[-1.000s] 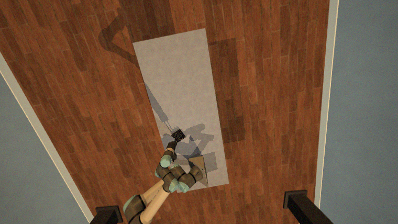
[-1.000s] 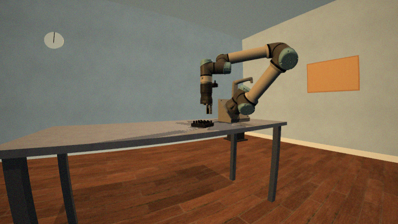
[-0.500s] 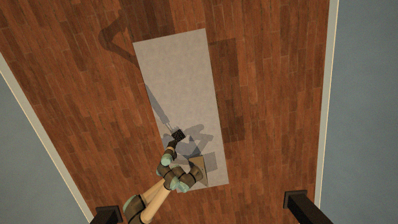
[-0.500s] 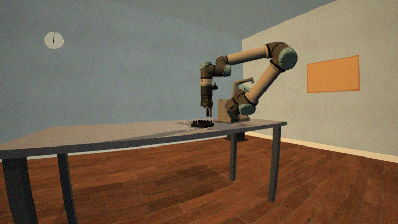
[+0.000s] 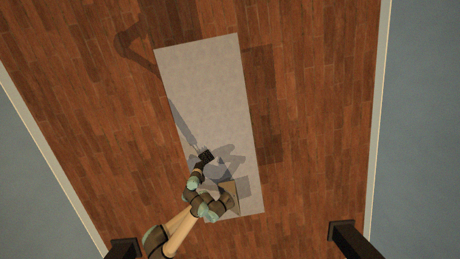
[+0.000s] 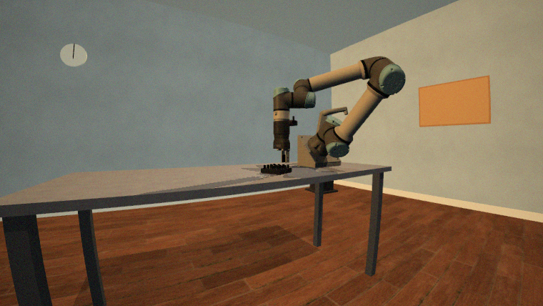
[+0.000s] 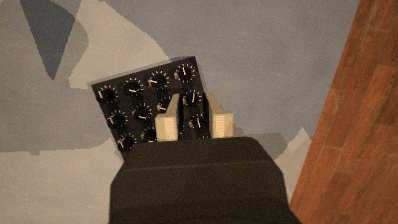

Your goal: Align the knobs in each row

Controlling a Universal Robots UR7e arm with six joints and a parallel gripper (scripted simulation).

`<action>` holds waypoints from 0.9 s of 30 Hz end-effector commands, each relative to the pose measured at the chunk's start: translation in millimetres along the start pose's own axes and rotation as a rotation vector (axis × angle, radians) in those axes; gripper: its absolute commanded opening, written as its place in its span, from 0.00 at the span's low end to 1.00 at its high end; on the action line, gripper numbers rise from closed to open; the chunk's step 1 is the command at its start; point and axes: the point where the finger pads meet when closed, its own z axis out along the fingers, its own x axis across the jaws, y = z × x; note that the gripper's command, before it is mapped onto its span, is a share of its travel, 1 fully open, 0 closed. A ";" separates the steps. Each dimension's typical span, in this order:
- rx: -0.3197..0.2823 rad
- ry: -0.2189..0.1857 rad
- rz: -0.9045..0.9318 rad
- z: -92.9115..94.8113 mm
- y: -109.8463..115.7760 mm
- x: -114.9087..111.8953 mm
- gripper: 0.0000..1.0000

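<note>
Box: the knob box (image 7: pixel 155 107) was seen left of centre in the wrist view, standing flat on the table (image 7: pixel 280 55), turned slightly askew to the frame.
Box, other views: it was found low and centre in the top view (image 5: pixel 206 156) and just right of centre in the exterior view (image 6: pixel 276 169), near the arm's base.
Knobs: black knobs with white lines and rings of pale marks were made out.
Writing: printed names were too small and blurred to be read.
Gripper: the gripper (image 7: pixel 194 120) was held above the box's right part, clear of the knobs in the exterior view (image 6: pixel 284 156).
Jaws: they were partly parted, with nothing grasped between them.
Fingers: the pale fingers were seen over the right-hand knobs.
</note>
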 end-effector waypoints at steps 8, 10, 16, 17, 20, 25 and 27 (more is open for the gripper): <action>-0.001 -0.001 0.000 6.0 0.6 -0.2 0.46; -0.001 -0.001 0.000 6.2 0.6 -0.2 0.46; -0.001 -0.001 0.000 6.3 0.6 -0.2 0.46; -0.001 -0.001 0.000 6.3 0.6 -0.2 0.46; -0.001 -0.001 0.000 6.3 0.6 -0.2 0.46; -0.001 -0.001 0.000 6.3 0.6 -0.2 0.46; -0.001 -0.001 0.000 6.3 0.6 -0.2 0.46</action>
